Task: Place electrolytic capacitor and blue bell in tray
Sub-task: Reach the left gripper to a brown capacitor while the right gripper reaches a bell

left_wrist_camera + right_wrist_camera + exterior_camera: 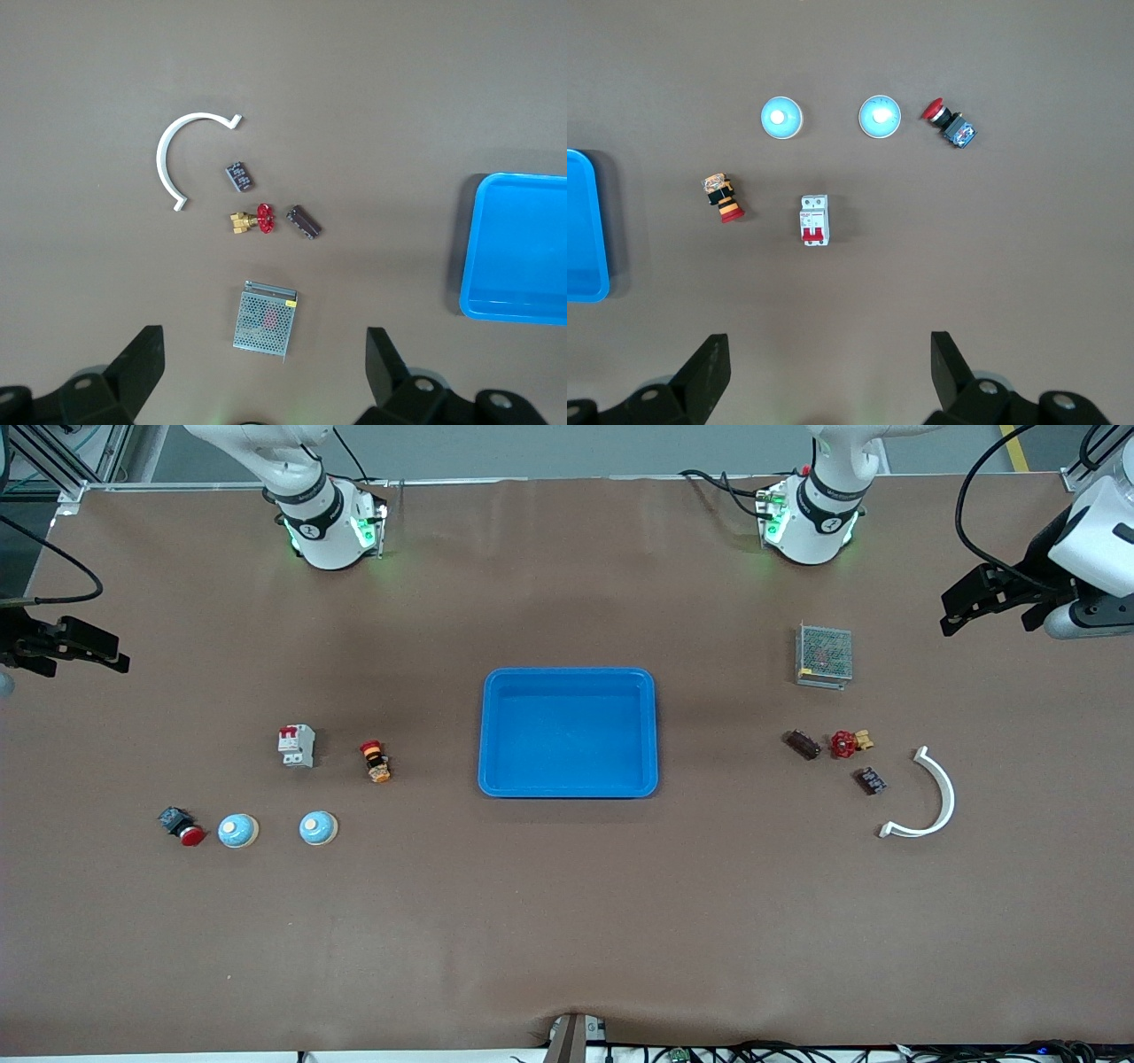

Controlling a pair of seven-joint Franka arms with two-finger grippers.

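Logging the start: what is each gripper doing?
Left gripper: open, holding nothing, near the grey mesh box.
Right gripper: open, holding nothing.

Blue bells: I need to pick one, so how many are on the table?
2. One blue bell beside the red pushbutton; the other beside it, toward the tray.

My arms: white shells, black joint bands | bases: green lights, black cables | left tool point(983, 607), right tool point(75, 651): black fingers
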